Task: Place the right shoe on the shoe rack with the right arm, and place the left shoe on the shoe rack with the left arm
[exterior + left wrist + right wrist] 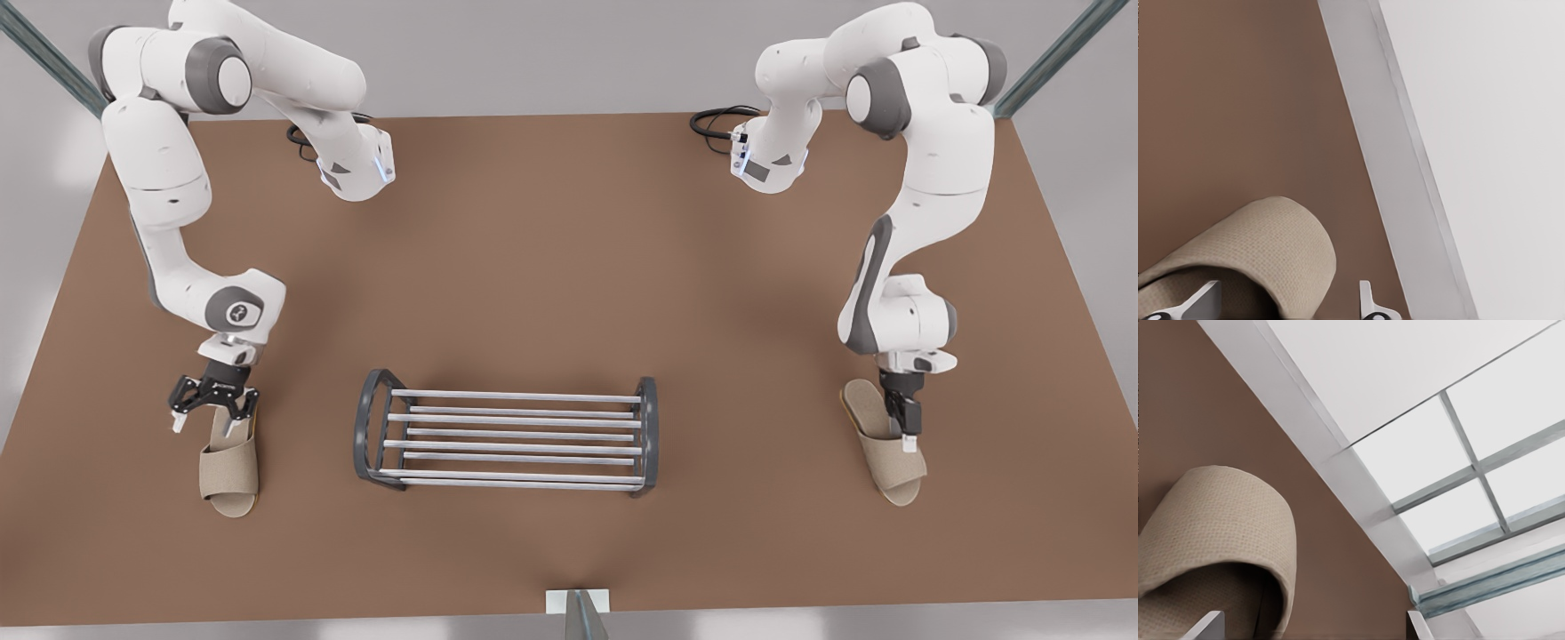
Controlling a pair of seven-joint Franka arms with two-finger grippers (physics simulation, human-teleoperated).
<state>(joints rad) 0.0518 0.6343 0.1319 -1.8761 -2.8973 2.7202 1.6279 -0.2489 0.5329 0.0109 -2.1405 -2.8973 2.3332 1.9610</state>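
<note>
Item one: my left pincer (pixel 216 416) (pixel 1287 288) is hanging at the lower left of the front view, fingers spread wide and gripping nothing, straddling the heel end of the left shoe (pixel 229 467) (pixel 1265 247), a beige open-toed slipper lying flat on the brown table (pixel 569 267). One finger is sitting over the sole, the other out over bare table beside it. Item two: my right pincer (pixel 909 433) (pixel 1313 617) is hanging at the lower right, likewise wide and empty, low over the middle of the right shoe (pixel 885 458) (pixel 1218 527), which is lying slanted. Item three: the shoe rack (pixel 516 450) is standing at lower centre between both slippers, well apart from each, silver bars bare.
</note>
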